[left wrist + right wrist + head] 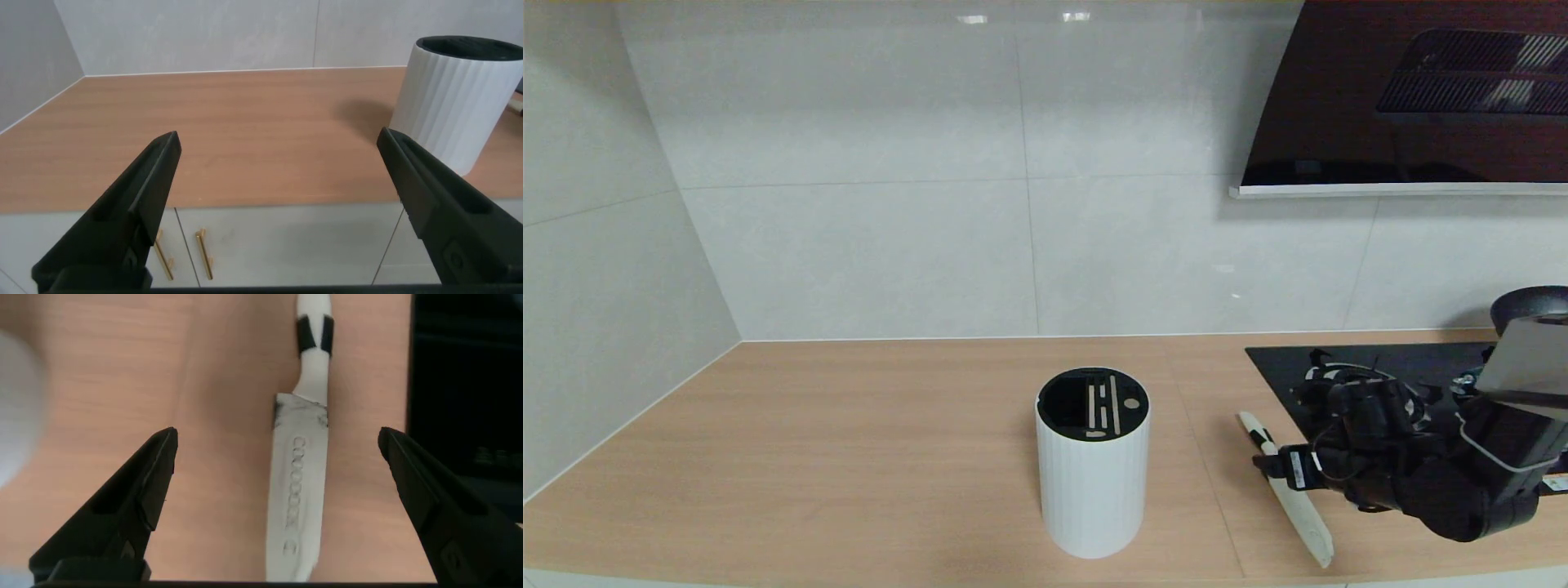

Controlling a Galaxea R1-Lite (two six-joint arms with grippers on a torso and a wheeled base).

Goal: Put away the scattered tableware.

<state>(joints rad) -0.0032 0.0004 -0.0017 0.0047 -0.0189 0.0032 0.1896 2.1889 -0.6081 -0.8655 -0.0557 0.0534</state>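
1. The knife (1304, 520) lies flat on the counter (849, 441) at the lower right of the head view. It sits between the white holder (1092, 482) and the black cooktop (1380, 367).
2. Its long axis runs from the handle at the upper left down to the blade tip at the lower right, close to the counter's front edge. The handle is white with a black band.
3. The right gripper (1278, 467) hangs directly over the knife, and its jaws are spread wide with nothing in them.
4. In the right wrist view the knife (298, 482) runs up the middle of the frame between the two jaws. Its length therefore crosses their closing line squarely.
5. The right gripper (275, 441) seems centred over the top of the blade, just below the handle. Judged from that, a straight descent should catch it.
6. The left gripper (278, 139) is also wide open and empty. It is near the counter's front edge, with the holder (458, 98) at the upper right of its view, so the right arm is far nearer the knife.
7. The holder stands upright, and its black top has slots in it.
8. Pale tiled walls meet at the left, a dark range hood (1405, 98) fills the upper right, and a dark pan (1527, 306) sits at the right edge.
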